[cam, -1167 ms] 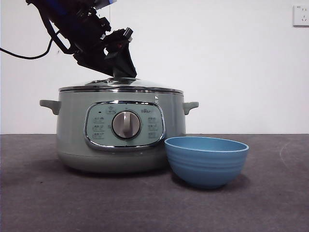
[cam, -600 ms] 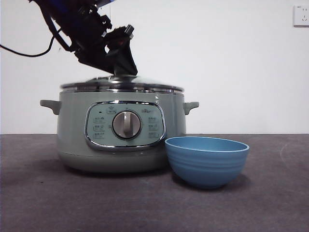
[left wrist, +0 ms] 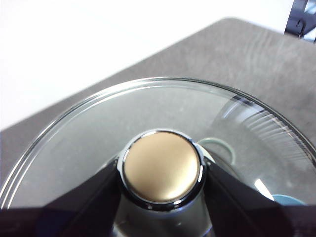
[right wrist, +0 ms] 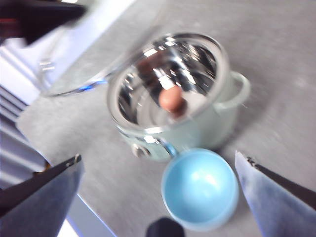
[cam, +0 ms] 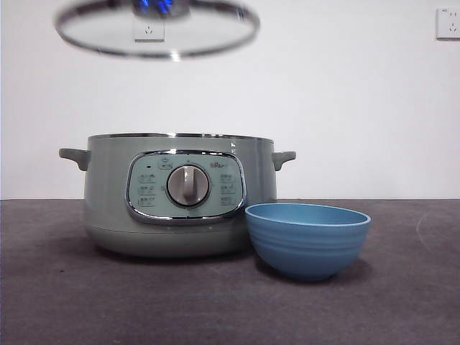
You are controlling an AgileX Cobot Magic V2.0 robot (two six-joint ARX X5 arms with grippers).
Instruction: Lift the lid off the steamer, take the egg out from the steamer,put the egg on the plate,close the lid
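The left hand [left wrist: 162, 197] is clenched on the knob of the round clear-glass, chrome-rimmed lid [left wrist: 98, 128], a grip only the left wrist view shows; the front view has just the lid [cam: 154, 29] high above the large sage-green steamer pot [cam: 108, 194], well apart from it. The right hand [right wrist: 158, 192], its jaws spread wide, hangs high over the grey table [right wrist: 276, 54], and only its view looks into the open steamer [right wrist: 217, 111], where a small brownish egg [right wrist: 171, 99] sits. The deep sky-blue bowl-shaped plate [cam: 307, 241] stands near and right of the steamer.
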